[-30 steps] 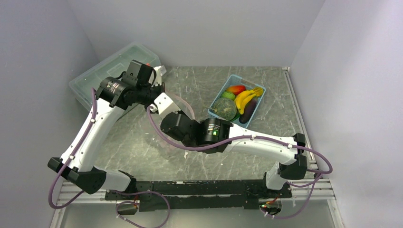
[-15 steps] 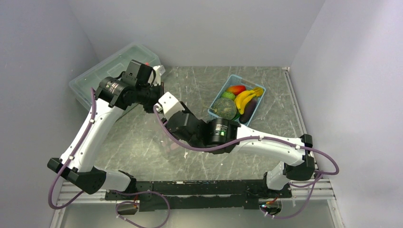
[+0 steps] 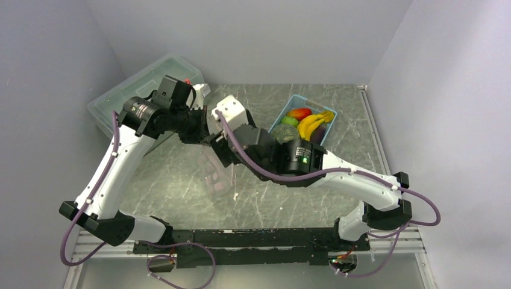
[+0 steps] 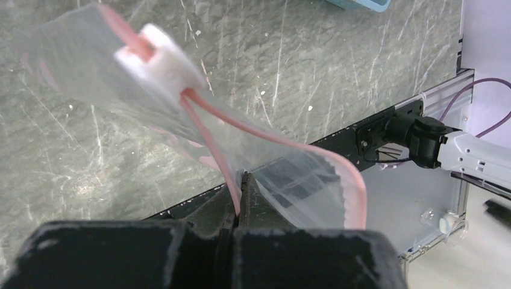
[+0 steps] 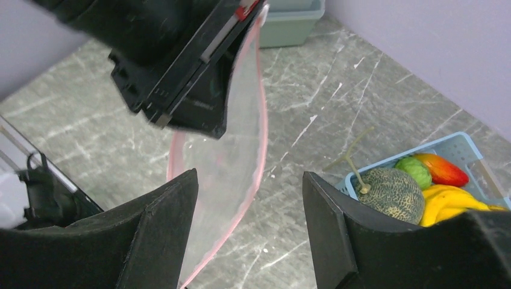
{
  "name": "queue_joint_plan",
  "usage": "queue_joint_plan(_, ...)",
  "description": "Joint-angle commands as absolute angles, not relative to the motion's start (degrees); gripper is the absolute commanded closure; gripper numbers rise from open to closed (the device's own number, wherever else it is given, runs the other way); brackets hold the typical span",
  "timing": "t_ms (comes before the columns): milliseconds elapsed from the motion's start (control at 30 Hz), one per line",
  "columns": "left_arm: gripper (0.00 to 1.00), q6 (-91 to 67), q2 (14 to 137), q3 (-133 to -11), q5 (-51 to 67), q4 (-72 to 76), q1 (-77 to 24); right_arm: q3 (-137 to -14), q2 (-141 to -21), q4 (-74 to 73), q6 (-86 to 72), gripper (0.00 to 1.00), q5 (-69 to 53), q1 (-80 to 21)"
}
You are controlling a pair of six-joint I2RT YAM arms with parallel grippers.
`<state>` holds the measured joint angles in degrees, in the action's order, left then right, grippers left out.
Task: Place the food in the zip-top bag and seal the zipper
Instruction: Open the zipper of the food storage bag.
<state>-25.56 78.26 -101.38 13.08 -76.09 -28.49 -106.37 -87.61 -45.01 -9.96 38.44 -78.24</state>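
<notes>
One bag (image 4: 289,180), clear with pale pink dots, hangs in the air above the table (image 3: 181,186). The left gripper (image 4: 239,192) is clamped on its pink zipper (image 4: 289,144), which loops out to the side. A single white slider (image 4: 159,57) sits farther along the strip.

The right gripper (image 5: 250,232) faces the bag with its two fingers spread wide. The bag hangs in the gap between them, and whether it touches either finger I cannot tell.

All the food lies in one light-blue basket (image 5: 470,144) well apart from the bag: one netted melon (image 5: 388,192), one green ball (image 5: 416,168), one red-orange piece (image 5: 443,168), one purple eggplant and one bunch of bananas (image 5: 452,205) — how many in the bunch I cannot tell.

One lidded box (image 3: 120,99) stands at the table's far left.
</notes>
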Motion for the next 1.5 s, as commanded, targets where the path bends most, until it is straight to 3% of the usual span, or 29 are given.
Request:
queue_joint_plan(0, 1.0, -22.7, 78.21, -105.35, 13.63, -78.01, -28.45, -113.11, -90.11, -49.0, -13.79, 0.32, 37.15, -75.29)
queue_joint_plan(467, 1.0, -22.4, 78.86, -107.31, 14.55, -78.54, -28.48, -118.96, -95.89, -53.61, -21.75, 0.3, 23.91, -69.35)
queue_joint_plan(700, 1.0, -22.68, 78.98, -107.62, 14.97, -78.22, -28.48, -117.35, -96.59, -54.22, -23.93, 0.3, 24.0, -69.13)
queue_joint_plan(933, 1.0, -22.83, 78.71, -108.08, 14.95, -78.43, -28.48, -116.3, -98.14, -55.45, -24.72, 0.37, 25.21, -67.55)
queue_joint_plan(1233, 1.0, -22.86, 78.14, -107.04, 14.65, -78.53, -28.48, -116.08, -100.8, -55.87, -25.14, 0.57, 26.05, -66.71)
queue_joint_plan(1333, 1.0, -22.68, 78.07, -106.29, 13.5, -78.74, -28.45, -115.56, -100.38, -55.52, -25.51, 0.74, 26.59, -66.64)
queue_joint_plan(1400, 1.0, -22.68, 77.94, -105.64, 13.68, -78.48, -28.48, -115.0, -99.93, -55.17, -25.8, 0.94, 27.11, -66.63)
queue_joint_plan(1467, 1.0, -22.83, 77.94, -105.4, 13.72, -78.25, -28.47, -114.58, -99.45, -54.69, -25.92, 1.0, 27.11, -66.47)
